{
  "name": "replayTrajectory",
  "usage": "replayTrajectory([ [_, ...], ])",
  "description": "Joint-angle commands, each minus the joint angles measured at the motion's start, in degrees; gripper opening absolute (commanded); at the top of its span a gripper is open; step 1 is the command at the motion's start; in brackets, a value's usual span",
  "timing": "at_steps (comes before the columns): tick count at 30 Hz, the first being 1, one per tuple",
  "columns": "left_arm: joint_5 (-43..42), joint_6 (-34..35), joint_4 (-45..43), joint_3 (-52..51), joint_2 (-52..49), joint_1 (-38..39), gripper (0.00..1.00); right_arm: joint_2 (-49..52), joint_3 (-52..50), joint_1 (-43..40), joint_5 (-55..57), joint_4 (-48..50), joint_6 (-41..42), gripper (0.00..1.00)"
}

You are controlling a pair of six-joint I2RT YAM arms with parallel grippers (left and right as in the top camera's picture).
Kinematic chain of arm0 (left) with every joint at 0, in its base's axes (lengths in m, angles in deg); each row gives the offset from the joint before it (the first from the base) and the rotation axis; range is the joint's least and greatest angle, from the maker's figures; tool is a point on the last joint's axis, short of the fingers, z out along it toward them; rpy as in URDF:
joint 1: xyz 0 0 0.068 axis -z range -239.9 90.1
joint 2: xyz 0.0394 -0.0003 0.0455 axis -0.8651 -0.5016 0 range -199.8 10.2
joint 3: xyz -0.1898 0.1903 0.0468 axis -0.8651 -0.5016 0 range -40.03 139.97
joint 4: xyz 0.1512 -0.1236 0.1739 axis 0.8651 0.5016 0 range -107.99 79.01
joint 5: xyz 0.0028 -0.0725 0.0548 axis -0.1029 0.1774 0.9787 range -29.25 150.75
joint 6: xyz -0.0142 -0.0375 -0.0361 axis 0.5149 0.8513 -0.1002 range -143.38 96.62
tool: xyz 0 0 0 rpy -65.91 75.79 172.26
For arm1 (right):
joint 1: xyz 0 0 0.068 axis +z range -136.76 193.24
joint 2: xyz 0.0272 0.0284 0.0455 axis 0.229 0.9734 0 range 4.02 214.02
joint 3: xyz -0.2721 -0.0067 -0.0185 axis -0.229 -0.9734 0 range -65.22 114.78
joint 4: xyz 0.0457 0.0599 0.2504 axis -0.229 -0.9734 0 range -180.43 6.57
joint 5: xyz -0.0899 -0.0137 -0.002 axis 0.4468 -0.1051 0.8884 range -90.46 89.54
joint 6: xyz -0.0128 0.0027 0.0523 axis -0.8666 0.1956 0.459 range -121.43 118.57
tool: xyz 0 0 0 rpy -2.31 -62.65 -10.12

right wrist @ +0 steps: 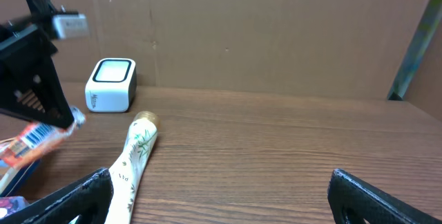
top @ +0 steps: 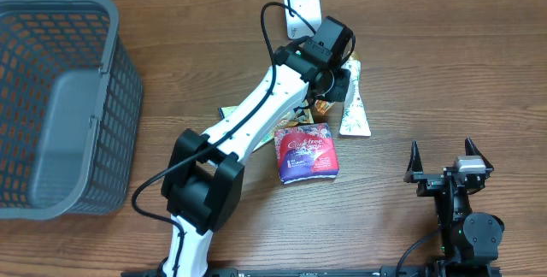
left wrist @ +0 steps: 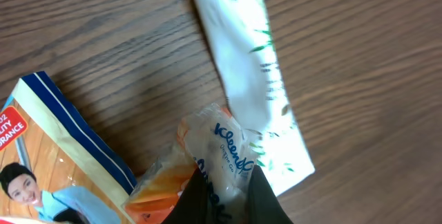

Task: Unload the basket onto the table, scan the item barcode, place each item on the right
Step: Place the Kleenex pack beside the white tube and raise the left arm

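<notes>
I see the left gripper (left wrist: 219, 200) clenched on 1 Kleenex tissue pack (left wrist: 222, 144). The pack is held just beside the white tube (left wrist: 248, 65), on the near side of the white barcode scanner (top: 301, 3). The right gripper (top: 445, 161) rests with its 2 fingers spread wide, well apart on the right. A purple tissue pack (top: 306, 153) lies near the tube.

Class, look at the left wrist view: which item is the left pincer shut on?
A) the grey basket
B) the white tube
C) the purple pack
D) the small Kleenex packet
D: the left pincer is closed on the Kleenex packet, while the white tube lies outside its grip.
</notes>
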Motion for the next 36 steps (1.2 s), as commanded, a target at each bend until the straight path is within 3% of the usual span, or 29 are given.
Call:
replayTrajectory([
  [1, 1.62, 0.98, -0.72, 0.09, -0.04, -0.13, 0.08, -0.44, -0.59, 0.26, 0.39, 0.33, -0.02, 1.0],
  [6, 1.14, 0.94, -0.66, 0.26, 0.04, -0.15, 0.23, -0.44, -0.59, 0.26, 0.39, 0.35, -0.02, 1.0],
  [9, 0.11, 0.94, -0.66, 0.35, 0.17, -0.24, 0.39, -0.44, -0.59, 0.26, 0.39, 0.35, -0.02, 1.0],
  [15, -1.4, 0.52, 2.32, 4.2, 0.98, -1.33, 0.5, -0.44, -0.59, 0.26, 0.39, 0.33, -0.02, 1.0],
  [20, -1.38, 0.52, 14.58, 16.31, 3.85, -4.17, 0.58, -0.44, -0.59, 0.26, 0.39, 0.35, -0.02, 1.0],
  [23, -0.9, 0.5, 25.22, 26.18, 7.43, -6.84, 0.86, -0.44, -0.59, 0.26, 0.39, 0.35, -0.02, 1.0],
  [26, 0.44, 0.11, 32.26, 31.23, 11.15, -9.4, 1.0, -0.44, -0.59, 0.26, 0.39, 0.35, -0.02, 1.0],
  [36, 4.76, 0.11, 44.7, 33.31, 26.84, -25.05, 1.0, -0.44, -0.59, 0.26, 0.39, 0.33, -0.02, 1.0],
])
